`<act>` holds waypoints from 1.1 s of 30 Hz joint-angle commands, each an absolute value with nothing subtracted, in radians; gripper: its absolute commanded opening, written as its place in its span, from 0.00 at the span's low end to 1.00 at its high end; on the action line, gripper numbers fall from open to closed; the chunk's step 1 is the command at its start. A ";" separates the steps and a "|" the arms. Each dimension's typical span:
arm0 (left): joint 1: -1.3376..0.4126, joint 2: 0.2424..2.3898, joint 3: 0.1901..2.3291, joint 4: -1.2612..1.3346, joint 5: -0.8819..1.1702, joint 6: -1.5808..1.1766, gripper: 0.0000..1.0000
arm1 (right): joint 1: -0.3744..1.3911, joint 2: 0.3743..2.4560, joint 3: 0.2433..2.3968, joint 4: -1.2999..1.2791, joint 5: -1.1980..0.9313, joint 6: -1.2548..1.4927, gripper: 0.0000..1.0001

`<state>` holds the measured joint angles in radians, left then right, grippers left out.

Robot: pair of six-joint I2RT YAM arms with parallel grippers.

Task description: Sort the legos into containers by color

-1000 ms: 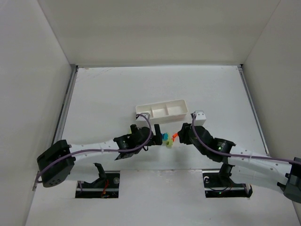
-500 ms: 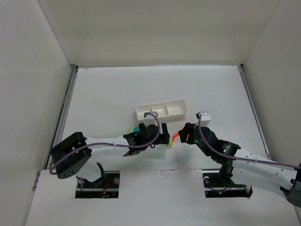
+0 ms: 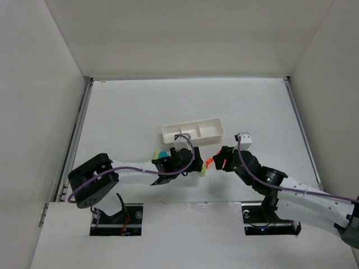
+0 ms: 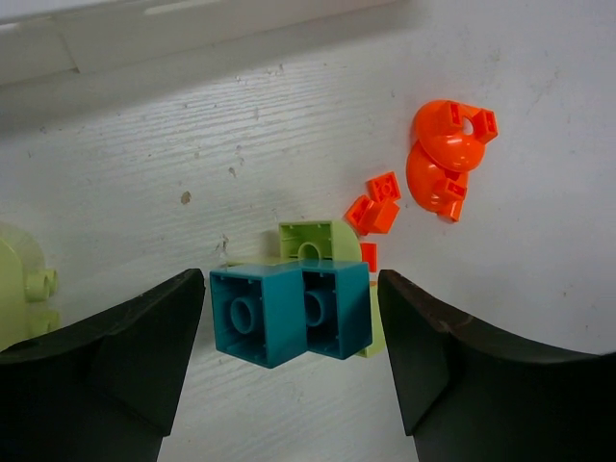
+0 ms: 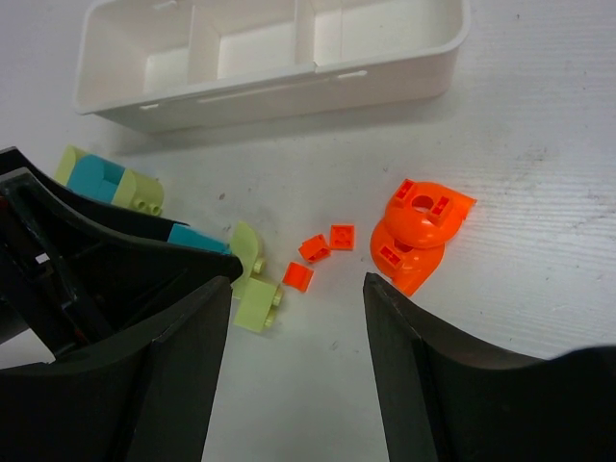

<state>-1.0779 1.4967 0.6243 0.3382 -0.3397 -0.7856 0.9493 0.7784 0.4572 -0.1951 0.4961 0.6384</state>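
Left wrist view: the left gripper [image 4: 291,284] has slid in just before the long white plastic tray [image 5: 269,96], its spread jaws narrowing round the teal plastic brick [image 4: 289,313] without pinching yet. The right gripper [image 5: 298,289] hangs spread and empty. Sorting looks barely begun.

The containers [image 3: 193,130] sit on the surface [image 3: 129,106], behind the legos [image 5: 313,248]. Most legos lie between the left hand [image 4: 291,289] and the right hand [image 5: 298,279]; a smaller group [image 3: 160,153] lies left of the left hand.
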 commanded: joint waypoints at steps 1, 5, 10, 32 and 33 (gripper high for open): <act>-1.070 1.486 0.627 0.419 -0.345 -0.798 0.68 | 0.947 0.784 0.459 -0.138 0.486 0.650 0.63; -1.067 1.468 0.608 0.433 -0.350 -0.802 0.63 | 0.947 0.790 0.460 -0.133 0.488 0.650 0.63; -1.061 1.459 0.581 0.456 -0.348 -0.819 0.56 | 0.947 0.779 0.457 -0.133 0.486 0.650 0.64; -0.863 0.743 0.454 0.210 -0.315 -0.870 0.46 | 0.955 0.667 0.515 0.052 0.224 0.692 0.76; -0.855 0.700 0.463 0.178 -0.304 -0.874 0.46 | 0.950 0.655 0.518 0.083 0.198 0.702 0.79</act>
<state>-0.8768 0.7853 0.4702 0.2760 -0.3275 -0.8394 0.9558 0.6964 0.4633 -0.0868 0.3271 0.6651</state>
